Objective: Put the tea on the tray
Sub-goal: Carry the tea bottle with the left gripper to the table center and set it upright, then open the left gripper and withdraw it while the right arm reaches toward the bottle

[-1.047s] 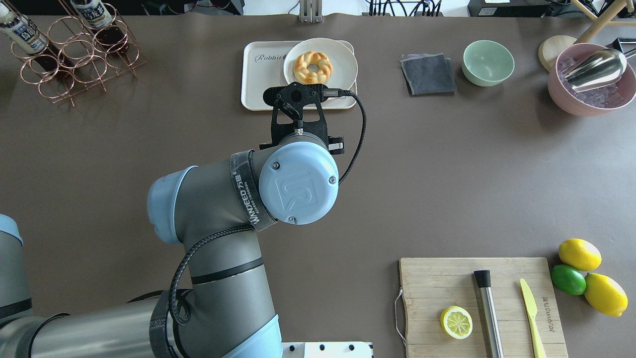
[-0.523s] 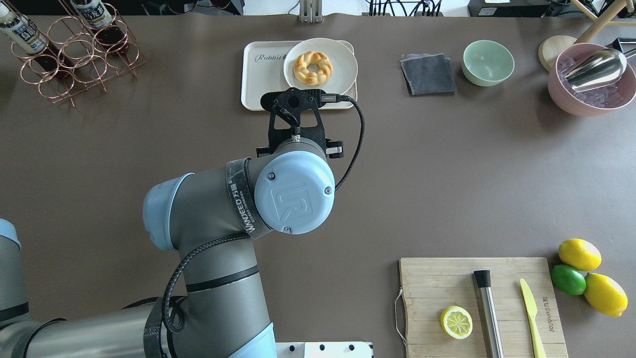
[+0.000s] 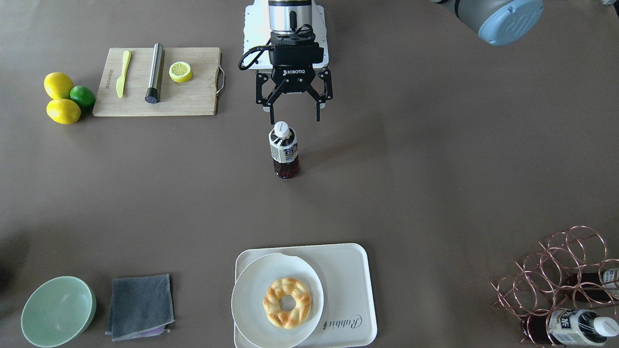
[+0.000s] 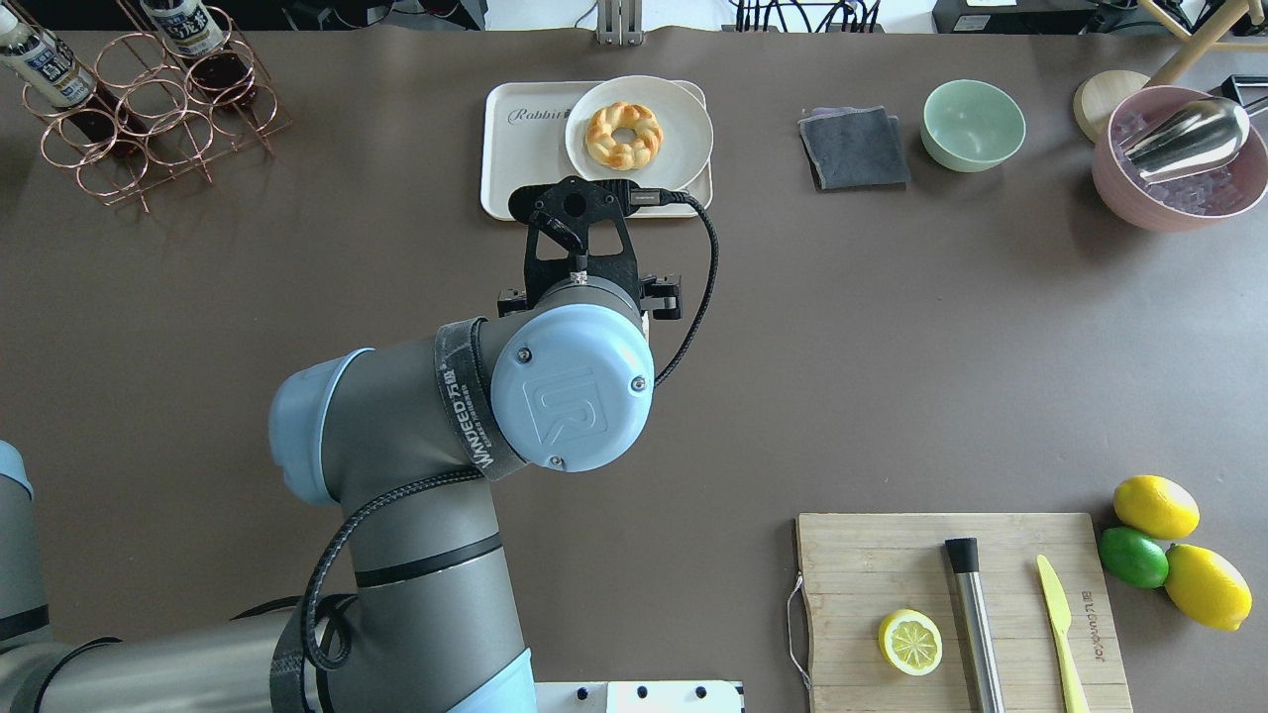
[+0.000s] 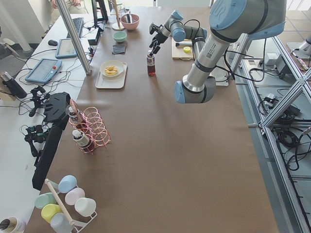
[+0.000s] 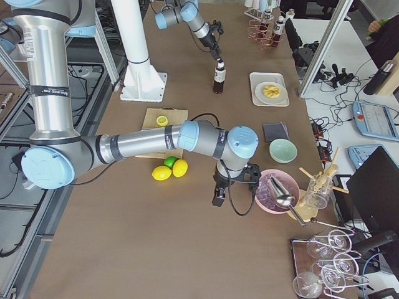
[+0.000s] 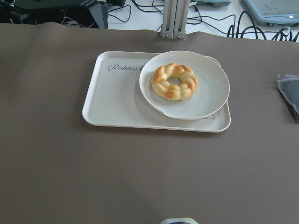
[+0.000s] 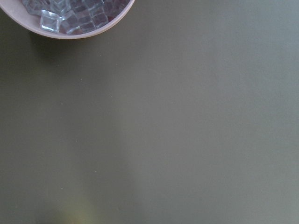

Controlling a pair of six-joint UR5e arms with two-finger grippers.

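The tea [image 3: 284,150], a small bottle of dark liquid with a white cap, stands upright on the bare table mid-way across. It also shows in the exterior left view [image 5: 152,64] and the exterior right view [image 6: 219,76]. My left gripper [image 3: 294,118] is open and empty, just on the robot's side of the cap and above it, not touching. The cream tray [image 3: 348,270] lies apart from the tea at the table's far side, also in the left wrist view [image 7: 117,102]. In the overhead view my arm hides the tea. My right gripper [image 6: 216,200] points down by the pink bowl; it is empty, but I cannot tell whether it is open or closed.
A white plate [image 3: 251,285] with a doughnut [image 3: 287,302] fills one half of the tray. A copper rack [image 3: 566,270] holds more bottles. A cutting board [image 3: 193,96], a green bowl [image 3: 58,311], a grey cloth [image 3: 140,307] and a pink ice bowl [image 4: 1179,198] stand around.
My left arm has barely moved; its gripper has opened.
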